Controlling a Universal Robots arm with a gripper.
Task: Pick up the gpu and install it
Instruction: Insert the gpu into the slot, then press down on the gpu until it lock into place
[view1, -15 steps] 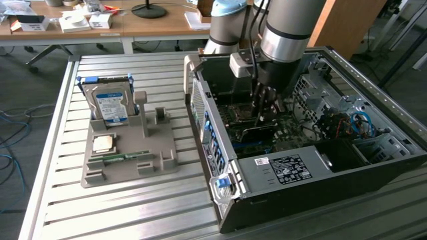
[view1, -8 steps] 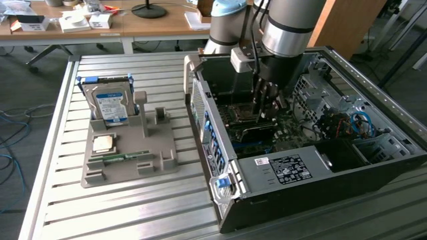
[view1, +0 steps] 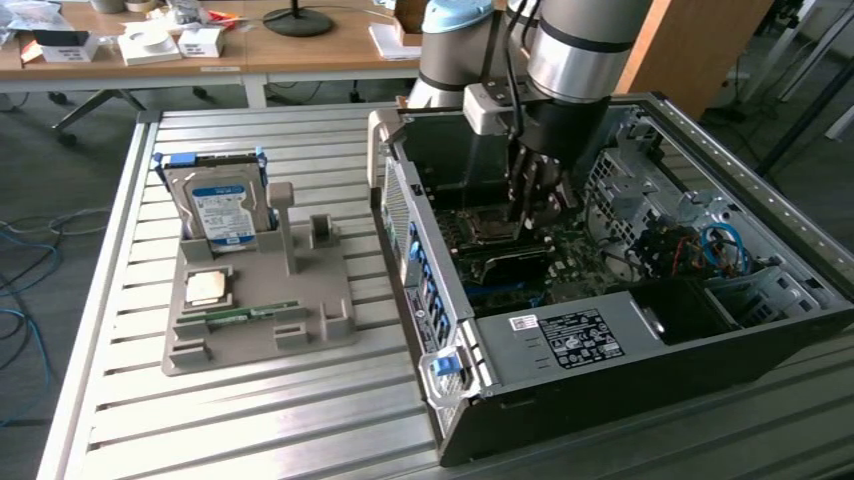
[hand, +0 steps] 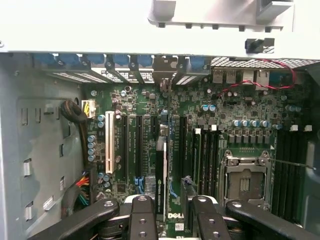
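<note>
Slatted metal table, one open PC case, one pincer pinching one gpu over mobo slots.

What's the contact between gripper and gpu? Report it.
Cannot tell. The wrist view shows the gpu edge-on right by the gripper, above the motherboard, but neither contact nor a gap is plain.

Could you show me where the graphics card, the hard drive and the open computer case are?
graphics card (hand: 161, 175), wrist view, its thin edge above the board.
hard drive (view1: 222, 212), exterior view, its blue label.
computer case (view1: 561, 340), exterior view, its labelled metal cover.
</note>
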